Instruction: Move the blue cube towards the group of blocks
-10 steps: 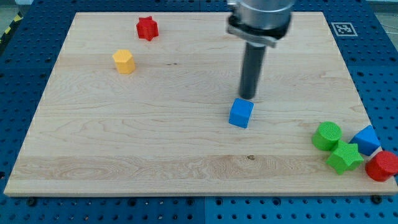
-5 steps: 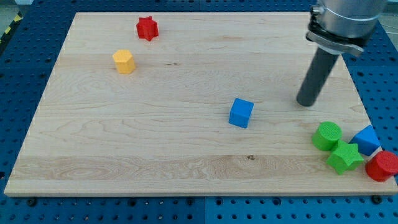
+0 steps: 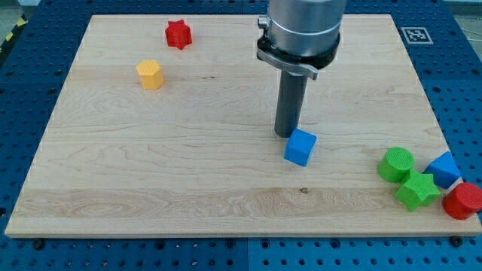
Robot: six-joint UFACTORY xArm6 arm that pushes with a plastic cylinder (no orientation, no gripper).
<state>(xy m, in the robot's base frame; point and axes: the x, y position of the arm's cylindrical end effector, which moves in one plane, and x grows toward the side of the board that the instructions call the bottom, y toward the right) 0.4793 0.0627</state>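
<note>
The blue cube (image 3: 300,146) sits on the wooden board (image 3: 188,165), right of centre and a little below the middle. My tip (image 3: 284,134) stands just to the cube's upper left, touching or almost touching it. The group of blocks lies at the view's lower right: a green cylinder (image 3: 395,164), a green star-shaped block (image 3: 417,190), a second blue block (image 3: 444,169) and a red block (image 3: 462,201).
A red star-shaped block (image 3: 178,34) and a yellow block (image 3: 151,74) lie at the view's upper left. The board's right edge runs close by the group, and the red block of the group overhangs it. A printed marker (image 3: 416,35) sits at the upper right corner.
My tip swung from beside the cube out to the right, then came back to the cube's upper left. The blue cube has shifted slightly right and down, and has turned a little.
</note>
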